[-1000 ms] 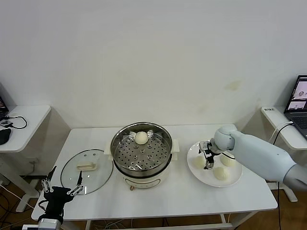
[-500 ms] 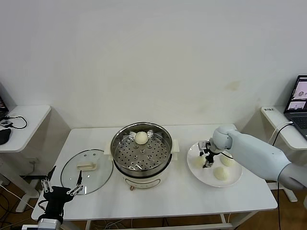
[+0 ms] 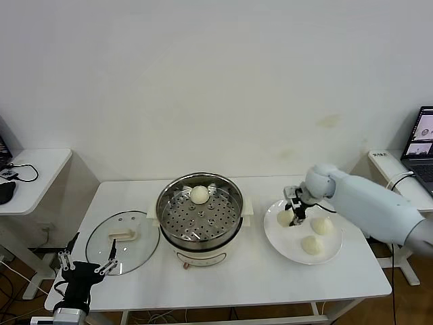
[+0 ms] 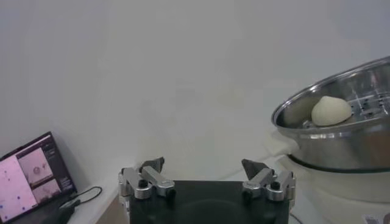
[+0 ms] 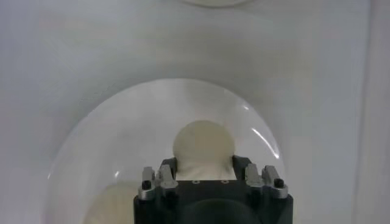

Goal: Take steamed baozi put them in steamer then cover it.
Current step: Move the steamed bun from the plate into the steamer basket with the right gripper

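Over the white plate [image 3: 296, 252] my right hand [image 3: 295, 215] pinches one baozi [image 3: 285, 218], one bun [image 3: 199, 195] sits in the steamer [image 3: 200, 211], two wait, the cover [image 3: 122, 240] lies on the table [image 3: 257, 274], and my left hand [image 3: 86, 263] rests spread.

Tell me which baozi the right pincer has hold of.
The baozi at the plate's edge nearest the steamer, clamped in the right pincer. Two others lie free on the plate; the fourth sits in the steamer.

Right tool [image 3: 293, 213] extended forward, fingers clamped, wrist angled down. Left tool [image 3: 86, 261] parked low, fingers spread.
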Robot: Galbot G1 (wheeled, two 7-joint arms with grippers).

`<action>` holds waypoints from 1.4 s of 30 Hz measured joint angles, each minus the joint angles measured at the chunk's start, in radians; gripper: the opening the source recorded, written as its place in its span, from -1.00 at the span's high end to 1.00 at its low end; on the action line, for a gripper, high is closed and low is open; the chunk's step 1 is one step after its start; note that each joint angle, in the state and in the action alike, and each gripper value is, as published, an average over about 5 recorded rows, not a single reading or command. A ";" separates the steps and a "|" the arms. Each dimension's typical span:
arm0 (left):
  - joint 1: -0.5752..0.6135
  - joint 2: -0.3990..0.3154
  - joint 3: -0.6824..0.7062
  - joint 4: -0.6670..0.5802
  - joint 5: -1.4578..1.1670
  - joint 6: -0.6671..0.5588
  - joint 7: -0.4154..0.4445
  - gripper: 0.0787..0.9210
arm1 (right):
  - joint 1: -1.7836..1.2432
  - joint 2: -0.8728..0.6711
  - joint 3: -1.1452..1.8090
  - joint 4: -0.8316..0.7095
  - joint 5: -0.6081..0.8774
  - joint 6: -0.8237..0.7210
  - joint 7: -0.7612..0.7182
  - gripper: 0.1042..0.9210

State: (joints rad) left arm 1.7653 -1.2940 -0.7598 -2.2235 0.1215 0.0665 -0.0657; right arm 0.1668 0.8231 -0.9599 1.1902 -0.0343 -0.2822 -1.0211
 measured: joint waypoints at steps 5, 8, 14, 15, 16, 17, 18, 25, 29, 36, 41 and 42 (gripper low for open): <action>-0.008 0.004 0.009 -0.001 0.000 0.000 0.001 -0.77 | 0.118 -0.023 -0.055 0.053 0.066 -0.015 0.000 -0.16; -0.013 0.006 0.013 -0.003 0.000 0.001 0.001 -0.77 | 0.203 -0.023 -0.096 0.082 0.112 -0.026 0.002 -0.16; -0.020 0.010 0.015 0.002 -0.004 0.001 0.001 -0.77 | 0.358 0.006 -0.172 0.139 0.222 -0.059 0.021 -0.18; -0.020 0.011 0.015 0.002 -0.005 0.001 0.001 -0.77 | 0.377 0.015 -0.182 0.148 0.242 -0.066 0.025 -0.18; -0.020 0.011 0.014 0.003 -0.006 0.001 0.001 -0.77 | 0.394 0.027 -0.190 0.157 0.262 -0.074 0.031 -0.18; -0.020 0.011 0.013 0.003 -0.006 0.001 0.001 -0.77 | 0.409 0.039 -0.197 0.165 0.282 -0.082 0.036 -0.18; -0.020 0.011 0.013 0.004 -0.007 0.001 0.001 -0.77 | 0.421 0.052 -0.203 0.172 0.302 -0.091 0.043 -0.18; -0.023 0.014 0.007 0.011 -0.011 0.001 0.001 -0.77 | 0.456 0.172 -0.231 0.185 0.417 -0.155 0.089 -0.19; -0.023 0.017 -0.003 0.011 -0.019 0.001 0.001 -0.77 | 0.445 0.252 -0.239 0.172 0.458 -0.191 0.118 -0.20; -0.028 0.008 -0.009 0.009 -0.022 0.001 0.002 -0.77 | 0.392 0.379 -0.242 0.119 0.496 -0.258 0.173 -0.20; -0.031 0.005 -0.011 0.008 -0.023 0.001 0.002 -0.77 | 0.347 0.450 -0.244 0.075 0.512 -0.298 0.209 -0.20; -0.032 0.005 -0.011 0.008 -0.023 0.001 0.002 -0.77 | 0.338 0.462 -0.244 0.066 0.516 -0.305 0.215 -0.20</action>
State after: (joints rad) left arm 1.7333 -1.2892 -0.7710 -2.2154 0.0984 0.0679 -0.0640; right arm 0.5047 1.2854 -1.2043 1.2563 0.4814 -0.5870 -0.8056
